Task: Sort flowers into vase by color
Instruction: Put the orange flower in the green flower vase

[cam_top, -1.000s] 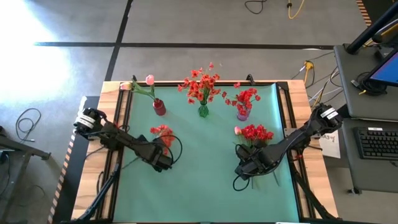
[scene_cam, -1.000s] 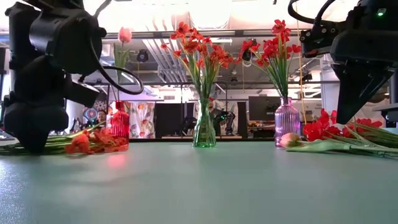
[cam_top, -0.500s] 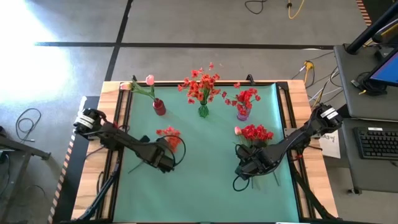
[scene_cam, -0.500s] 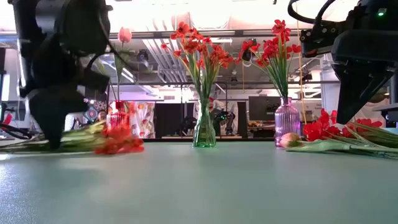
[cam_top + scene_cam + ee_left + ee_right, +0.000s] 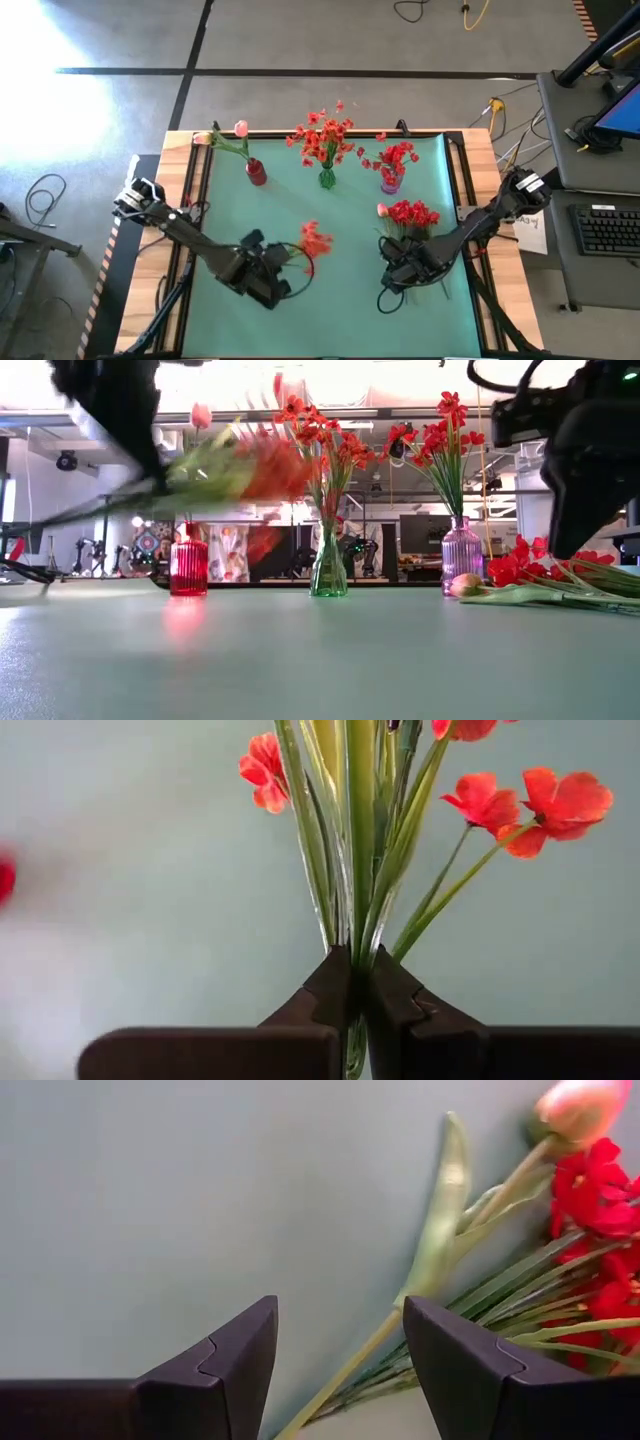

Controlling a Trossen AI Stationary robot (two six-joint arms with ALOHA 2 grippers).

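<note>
My left gripper [image 5: 284, 258] hangs above the mat's near middle, shut on a bunch of orange-red flowers [image 5: 315, 240], which shows blurred in the low view [image 5: 250, 470]. My right gripper [image 5: 393, 270] hangs open over the stems of a pile of deep red flowers [image 5: 412, 213] and a pink bud [image 5: 585, 1105] lying on the mat; it touches none. At the far side stand a red vase [image 5: 256, 172] with a pink bud, a green vase [image 5: 327, 179] with orange-red flowers, and a purple vase [image 5: 390, 183] with deep red ones. My left gripper [image 5: 360, 982] pinches the bunch's green stems [image 5: 352, 925] between its two fingers, several stems together, well below the blossoms. The fingers slant down from the table's left. The bunch is lifted clear of the mat and juts out beyond the fingers, blossoms [image 5: 560, 800] farthest out.
The green mat [image 5: 330, 310] covers the table inside a wooden border [image 5: 480, 160]. Bare mat lies in the middle and along the near edge. Beyond the table's right edge stands a desk with a keyboard [image 5: 608, 228].
My left gripper has risen from the mat at the left and swung toward the table's middle and near edge, tipping less steeply. The orange-red bunch, which lay on the mat, has come up with it, lifted clear, its blossoms now nearer the middle.
</note>
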